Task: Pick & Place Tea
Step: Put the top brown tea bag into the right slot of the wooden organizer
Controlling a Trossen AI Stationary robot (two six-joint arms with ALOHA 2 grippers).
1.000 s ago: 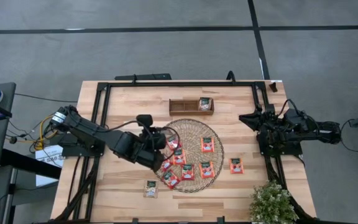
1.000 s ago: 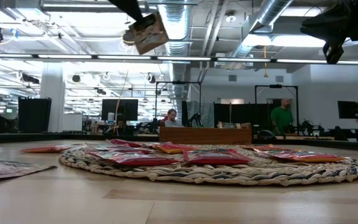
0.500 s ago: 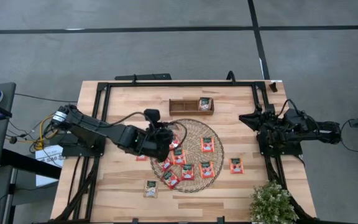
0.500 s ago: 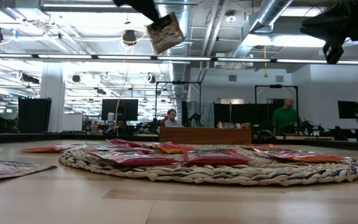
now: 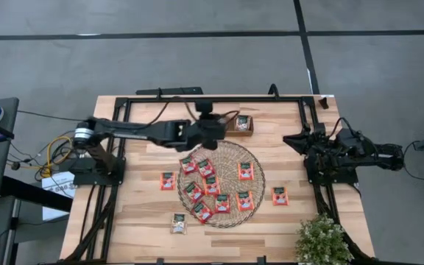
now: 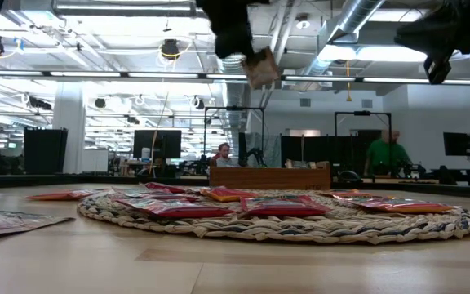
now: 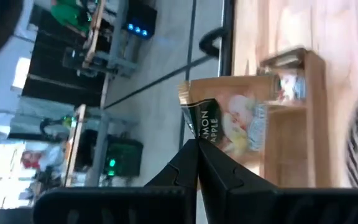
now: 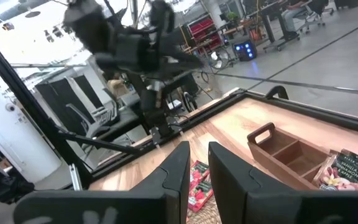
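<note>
Above tray point(image 5: 227, 126) — left gripper point(image 7: 197, 144) pinching sachet point(image 7: 229, 122).

**Big open robotics lab, by the looks of it**

Exposed ducts point(image 6: 357, 20) and strip lights point(image 6: 178, 75) are seen overhead, monitors point(image 6: 157, 144) and benches far back, people point(image 6: 385, 153) seated or standing there. A framed wooden table point(image 5: 146, 213) is bolted-up on grey floor.

The left tool point(image 5: 219, 126), clamped on a pale tea sachet point(image 7: 229, 121), has swung from the 9 o'clock edge of the woven mat point(image 5: 230, 158) up to the wooden tray point(image 5: 247, 131) at the mat's 12 o'clock, uncovering the red sachets point(image 5: 197, 180) it had hidden
</note>
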